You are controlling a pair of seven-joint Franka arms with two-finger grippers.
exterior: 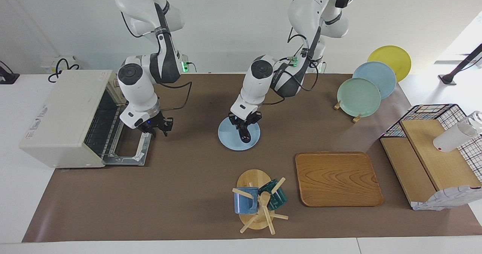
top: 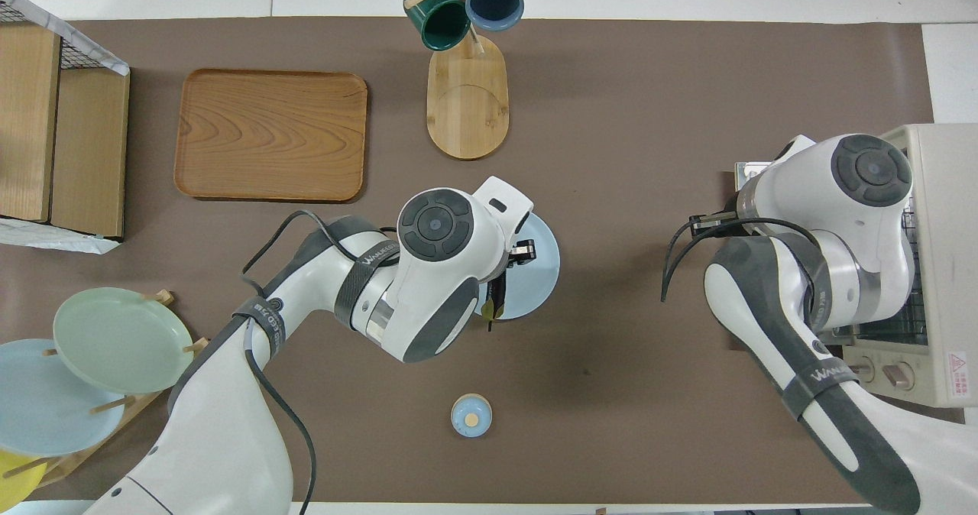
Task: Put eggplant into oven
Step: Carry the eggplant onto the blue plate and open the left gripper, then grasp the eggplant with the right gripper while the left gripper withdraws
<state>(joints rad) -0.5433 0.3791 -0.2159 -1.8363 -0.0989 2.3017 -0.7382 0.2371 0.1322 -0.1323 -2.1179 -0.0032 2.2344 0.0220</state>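
The eggplant, dark and glossy, rests its lower end on the light blue plate at mid-table; in the overhead view the eggplant shows at the plate's edge nearer the robots. My left gripper is low over the plate at the eggplant's upper end; its grip is not visible. The cream oven stands at the right arm's end of the table with its door folded down flat. My right gripper hangs open over the door's edge, holding nothing.
A small blue lidded pot sits nearer the robots than the plate. A mug rack and a wooden tray lie farther out. Standing plates and a wire basket fill the left arm's end.
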